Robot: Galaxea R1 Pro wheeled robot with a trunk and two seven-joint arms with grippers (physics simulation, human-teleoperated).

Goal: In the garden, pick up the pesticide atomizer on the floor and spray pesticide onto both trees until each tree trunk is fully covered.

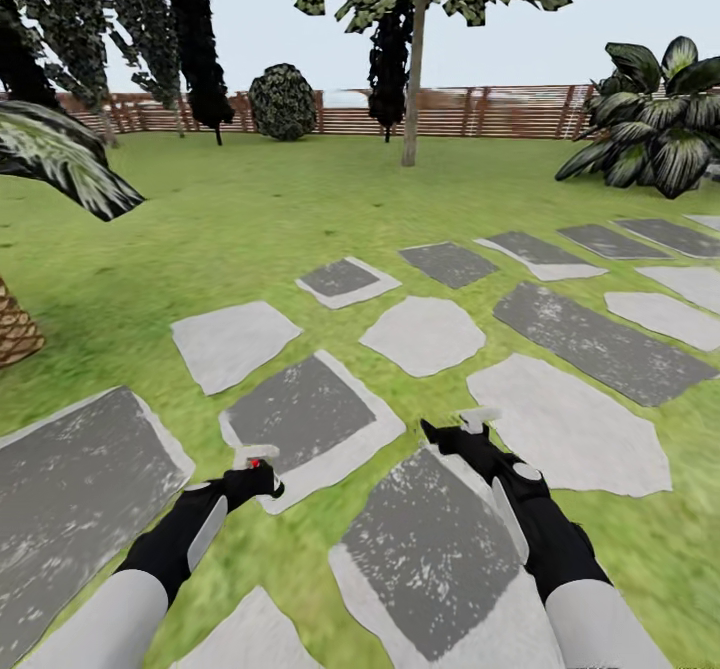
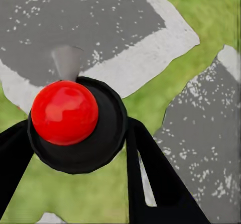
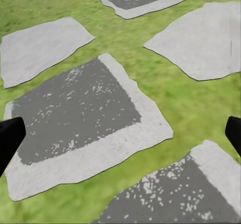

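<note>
My left gripper (image 1: 256,469) is shut on the pesticide atomizer (image 2: 103,133), which shows end-on as a round black body with a red ball on it and a grey spout; black fingers (image 2: 150,174) press on both sides. In the head view it shows as a small red dot (image 1: 257,464) low over the stepping stones. My right gripper (image 1: 470,429) hangs open over a grey stone with nothing between its fingers (image 3: 10,138). Far across the lawn stands a tree with a bare grey-brown tree trunk (image 1: 412,79). Another tree with ragged dark foliage (image 1: 80,19) stands at the back left.
Grey and white stepping stones (image 1: 425,334) run across the grass. A palm's scaly trunk (image 1: 15,329) and frond (image 1: 60,159) are close on the left. A broad-leaved bush (image 1: 655,114) stands at the right, a round bush (image 1: 282,101) by the slatted fence (image 1: 500,111).
</note>
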